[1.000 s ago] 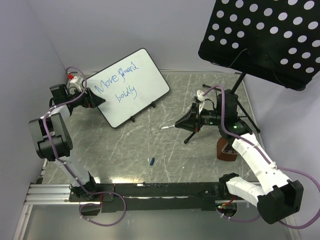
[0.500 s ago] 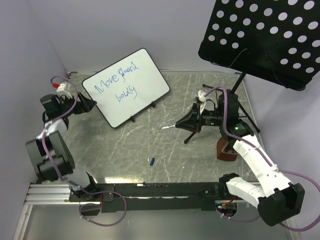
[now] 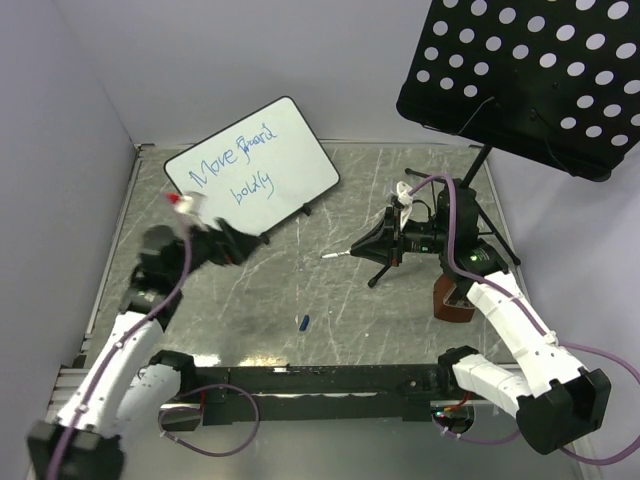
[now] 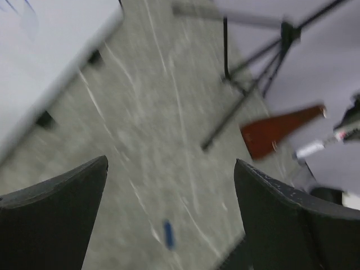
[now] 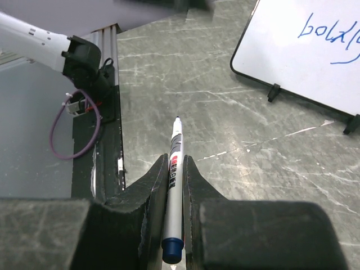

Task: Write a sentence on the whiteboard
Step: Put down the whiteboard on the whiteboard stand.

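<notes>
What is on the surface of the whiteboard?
The whiteboard carries the sentence in blue marker, two lines, roughly "Move Board boldly". The left gripper covers its lower left corner in the top view; its back side cannot be seen.

We note the table (image 3: 330, 290) as grey, marble-patterned and faintly glossy, with white scratches. The whiteboard (image 3: 290, 150), upper left, is smooth gloss white inside a thin black rim. The perforated panel (image 3: 445, 108), upper right, is matt black. The marker (image 5: 174, 185) has a glossy white plastic barrel. The right gripper (image 5: 175, 159) has matt black, scuffed fingers (image 5: 149, 188).
</notes>
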Motion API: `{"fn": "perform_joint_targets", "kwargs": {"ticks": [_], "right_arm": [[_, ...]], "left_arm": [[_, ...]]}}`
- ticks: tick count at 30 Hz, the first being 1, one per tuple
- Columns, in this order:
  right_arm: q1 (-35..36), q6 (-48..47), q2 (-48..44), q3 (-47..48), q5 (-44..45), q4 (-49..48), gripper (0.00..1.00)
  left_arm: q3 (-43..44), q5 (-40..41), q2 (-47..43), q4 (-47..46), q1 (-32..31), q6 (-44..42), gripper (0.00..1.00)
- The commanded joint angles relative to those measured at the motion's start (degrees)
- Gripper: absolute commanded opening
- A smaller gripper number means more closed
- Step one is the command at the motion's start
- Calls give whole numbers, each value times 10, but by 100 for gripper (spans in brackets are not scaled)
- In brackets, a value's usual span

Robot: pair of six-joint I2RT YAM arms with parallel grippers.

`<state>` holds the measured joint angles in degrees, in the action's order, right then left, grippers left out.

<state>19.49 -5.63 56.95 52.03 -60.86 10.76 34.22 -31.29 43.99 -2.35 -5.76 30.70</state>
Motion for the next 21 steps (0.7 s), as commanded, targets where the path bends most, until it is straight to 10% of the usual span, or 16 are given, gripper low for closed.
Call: {"fn": "perform_joint_targets", "kwargs": {"ticks": [1,8,15,21], "right_arm": [[3,-15,-11,1,6,-8,0],[1,-23,-1,3,14,0,0],[-3,-31,4,7,18,7,0],[-5,-32,13,9,18,10,0]], "left_arm": [[8,229,33,201,-222,121,97],[92,443,276,289,-519,234,97],[129,489,360,281,-581,251,98],[102,468,380,251,-582,244,78]]}}
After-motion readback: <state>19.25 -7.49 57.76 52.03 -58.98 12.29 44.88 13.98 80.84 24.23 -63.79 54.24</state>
